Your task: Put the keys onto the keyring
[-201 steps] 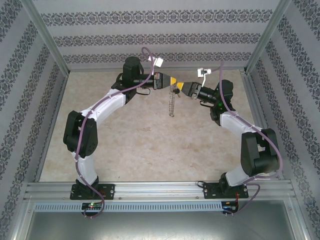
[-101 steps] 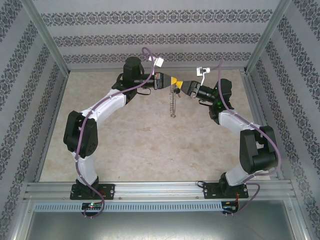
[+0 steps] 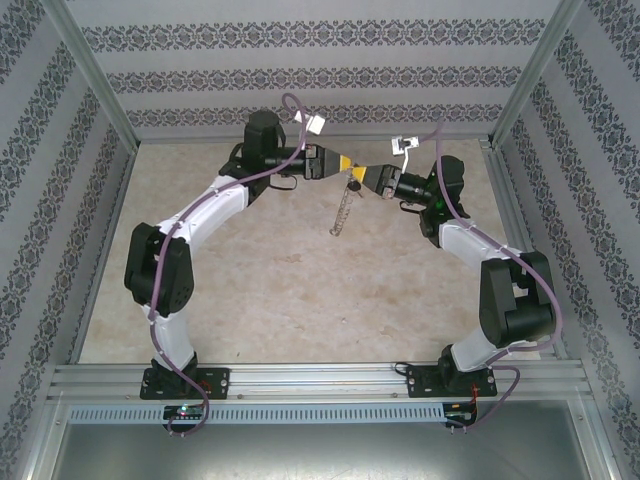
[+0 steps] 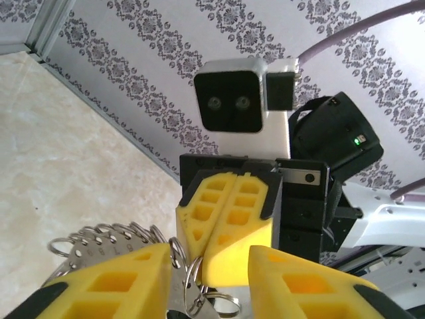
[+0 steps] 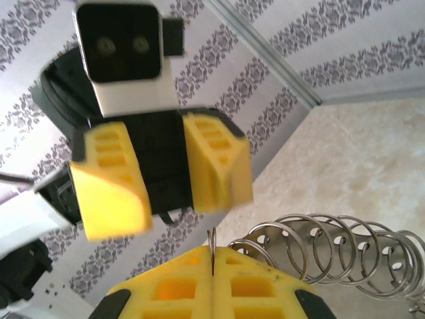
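Observation:
The keyring [image 3: 342,212] hangs in mid-air as a thin string of small silver rings and tags, below the two grippers, which meet over the far part of the table. My right gripper [image 3: 363,176] is shut on its thin wire rim [image 5: 211,247], with the rings [image 5: 332,247] fanning out to one side. My left gripper [image 3: 343,164] faces it, open, with its yellow fingers [image 4: 113,286] on either side of the right gripper's tip [image 4: 216,232]. Rings and stamped tags [image 4: 99,240] lie against its left finger. The keys are hidden.
The beige table [image 3: 280,290] lies well below the hanging rings. Patterned walls [image 3: 320,80] and aluminium posts [image 3: 95,80] close in the back and sides. The two arms arch inwards from their bases on the near rail [image 3: 320,378].
The left gripper has opened and drawn back a little to the left. The right gripper has shut on the ring's rim. The hanging string's lower end has swung left.

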